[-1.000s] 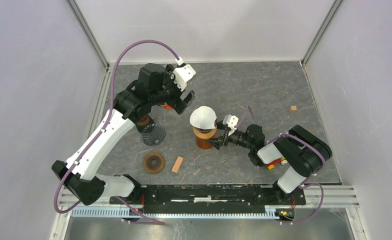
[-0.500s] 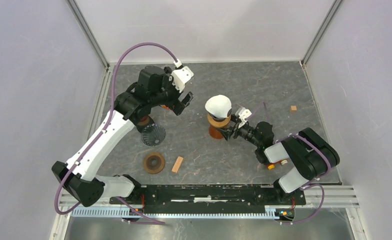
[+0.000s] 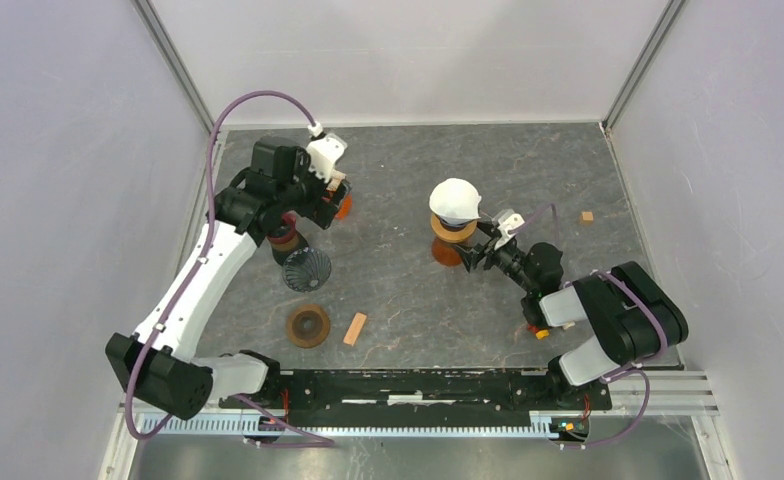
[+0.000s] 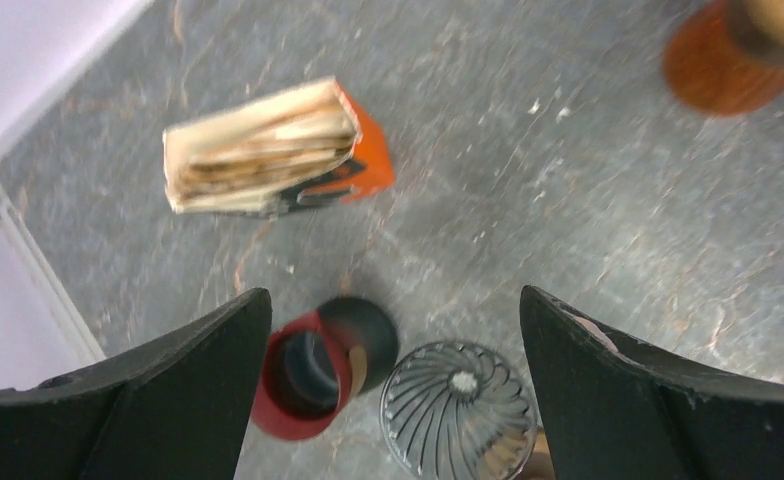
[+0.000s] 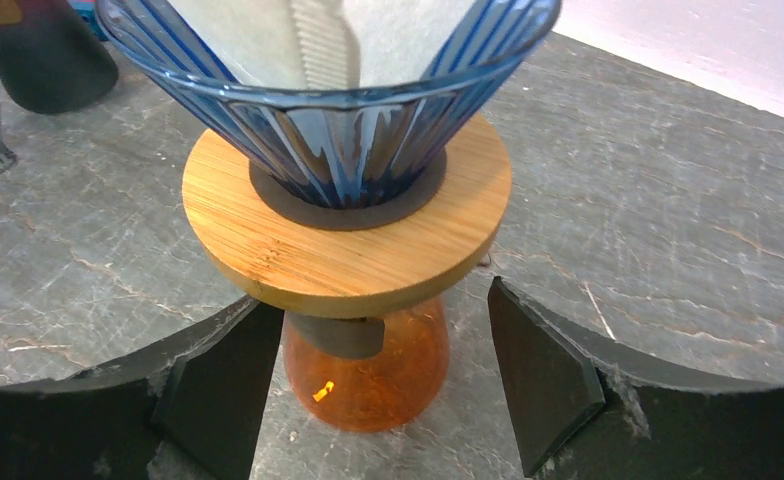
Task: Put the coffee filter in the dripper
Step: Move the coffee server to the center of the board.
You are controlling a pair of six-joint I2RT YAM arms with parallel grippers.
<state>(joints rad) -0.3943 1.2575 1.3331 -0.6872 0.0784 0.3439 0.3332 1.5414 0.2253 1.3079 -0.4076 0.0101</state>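
The white coffee filter (image 3: 455, 200) (image 5: 268, 30) sits inside the blue glass dripper (image 5: 338, 130). The dripper rests by its wooden collar (image 5: 348, 250) (image 3: 452, 230) on an orange carafe (image 5: 368, 375) (image 3: 446, 252) that stands on the table. My right gripper (image 3: 480, 255) (image 5: 380, 320) is at the carafe's upper part, open, one finger on each side of it and a gap on the right side. My left gripper (image 3: 323, 205) (image 4: 396, 300) hangs wide open and empty over the far left of the table.
Under the left gripper are an orange box of paper filters (image 4: 268, 150) (image 3: 340, 205), a red-and-black cup (image 4: 308, 370) and a clear ribbed dripper (image 4: 458, 410) (image 3: 306, 268). A brown ring (image 3: 309, 325) and a wooden block (image 3: 354, 328) lie near the front; a small block (image 3: 587, 216) lies at the right.
The right gripper moved the carafe with dripper and filter back and to the right, and its jaws have spread. The left arm swung left, away from the dripper.
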